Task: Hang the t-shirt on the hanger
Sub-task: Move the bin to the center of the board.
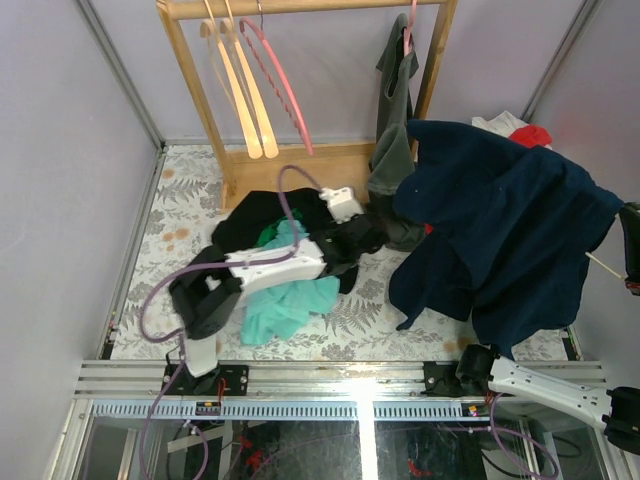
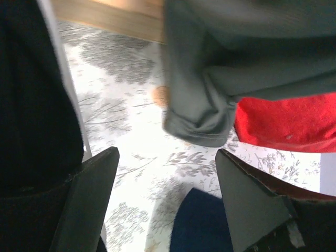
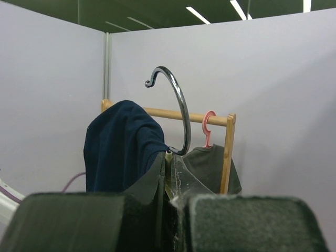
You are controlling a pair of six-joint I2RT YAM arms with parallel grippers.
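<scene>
The dark navy t-shirt (image 1: 500, 230) hangs draped over the cream hanger, whose pale arm tip (image 1: 603, 266) pokes out at the far right. My right gripper (image 1: 630, 262) is at the right edge. In the right wrist view it (image 3: 168, 160) is shut on the hanger's cream neck (image 3: 168, 156) just below the metal hook (image 3: 178, 110), and the t-shirt (image 3: 123, 147) falls to the left. My left gripper (image 2: 167, 157) is open low over the table. Only a fold of navy cloth (image 2: 202, 223) lies below the gap between its fingers.
A wooden rack (image 1: 300, 8) at the back carries light-wood hangers (image 1: 245, 95), a pink hanger (image 1: 285, 90) and a grey-green top (image 1: 395, 110). A black garment (image 1: 260, 215) and a teal one (image 1: 290, 295) lie under the left arm. Red cloth (image 2: 283, 123) lies by the left gripper.
</scene>
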